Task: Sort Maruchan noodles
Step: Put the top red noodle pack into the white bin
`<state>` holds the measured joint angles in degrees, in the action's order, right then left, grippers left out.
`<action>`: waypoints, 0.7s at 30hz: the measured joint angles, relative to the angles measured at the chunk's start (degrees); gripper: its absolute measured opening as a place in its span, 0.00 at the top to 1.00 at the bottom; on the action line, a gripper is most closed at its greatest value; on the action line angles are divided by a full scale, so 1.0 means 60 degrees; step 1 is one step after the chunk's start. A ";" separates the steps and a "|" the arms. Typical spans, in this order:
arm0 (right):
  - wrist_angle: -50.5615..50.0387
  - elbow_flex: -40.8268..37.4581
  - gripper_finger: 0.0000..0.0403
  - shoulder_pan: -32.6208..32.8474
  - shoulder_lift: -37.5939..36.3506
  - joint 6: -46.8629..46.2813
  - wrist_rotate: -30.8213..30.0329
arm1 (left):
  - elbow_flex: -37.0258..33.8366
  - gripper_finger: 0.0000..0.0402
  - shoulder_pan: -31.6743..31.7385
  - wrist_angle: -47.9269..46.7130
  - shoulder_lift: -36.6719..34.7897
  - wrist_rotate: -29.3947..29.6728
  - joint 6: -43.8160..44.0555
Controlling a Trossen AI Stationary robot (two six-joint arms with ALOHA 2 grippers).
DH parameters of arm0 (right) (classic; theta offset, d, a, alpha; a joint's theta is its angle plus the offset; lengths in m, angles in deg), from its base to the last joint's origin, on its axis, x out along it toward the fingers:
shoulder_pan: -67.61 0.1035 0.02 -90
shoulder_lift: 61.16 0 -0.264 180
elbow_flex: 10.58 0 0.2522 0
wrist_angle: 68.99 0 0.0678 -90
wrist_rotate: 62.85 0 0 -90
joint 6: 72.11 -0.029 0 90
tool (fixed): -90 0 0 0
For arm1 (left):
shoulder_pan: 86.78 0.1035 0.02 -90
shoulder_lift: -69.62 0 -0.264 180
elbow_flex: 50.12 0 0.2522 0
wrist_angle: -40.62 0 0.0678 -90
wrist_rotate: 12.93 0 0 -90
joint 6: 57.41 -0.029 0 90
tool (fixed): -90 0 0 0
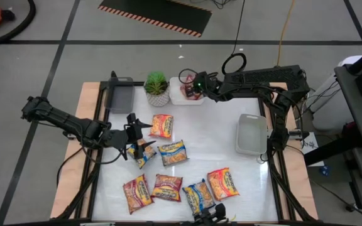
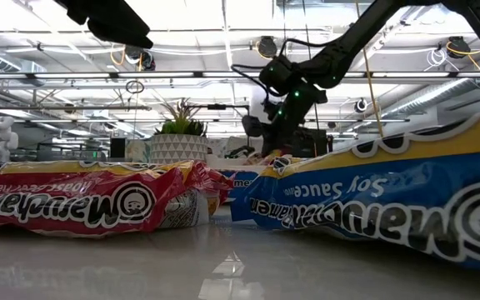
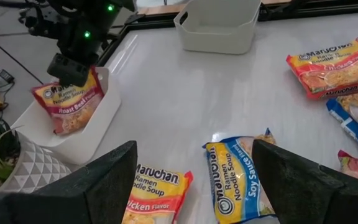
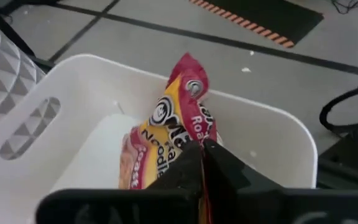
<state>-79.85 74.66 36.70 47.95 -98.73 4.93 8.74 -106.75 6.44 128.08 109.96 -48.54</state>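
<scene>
Several Maruchan noodle packets lie flat on the white table, among them an orange one, a blue Soy Sauce one and a Chicken one. A red-trimmed Roast Beef packet stands tilted in the small white tray at the far edge. My right gripper is shut at that packet's upper end. My left gripper hangs open above the packets at the table's left middle, touching nothing. My right gripper pinches the Roast Beef packet by its upper edge between the two shut fingers, and a thin strip of wrapper shows between them. The fingers come slanting down from the table's right side. The packet stands tilted, its lower end inside the tray.
A potted green plant stands just left of the small tray. A grey tray sits at the far left and a white tray at the right. More packets lie near the front edge.
</scene>
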 joint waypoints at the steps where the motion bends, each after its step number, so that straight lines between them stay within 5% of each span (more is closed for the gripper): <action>1: 0.0065 -0.0001 0.99 0.0001 -0.0043 0.0006 -0.0012 | 0.0000 0.20 0.0000 -0.0074 0.0000 0.0000 0.0014; 14: 0.0456 0.0000 1.00 0.0787 -0.0687 0.0479 -0.2378 | 0.0000 0.20 0.0000 -0.0635 0.0000 0.0004 0.0552; 21: 0.0256 0.0004 1.00 0.1345 -0.0687 0.0633 -0.4503 | 0.0000 0.20 0.0000 -0.0602 0.0000 0.0004 0.0654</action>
<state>-78.32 74.68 44.77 43.83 -94.93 -22.09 8.74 -106.75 2.83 128.08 109.98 -44.62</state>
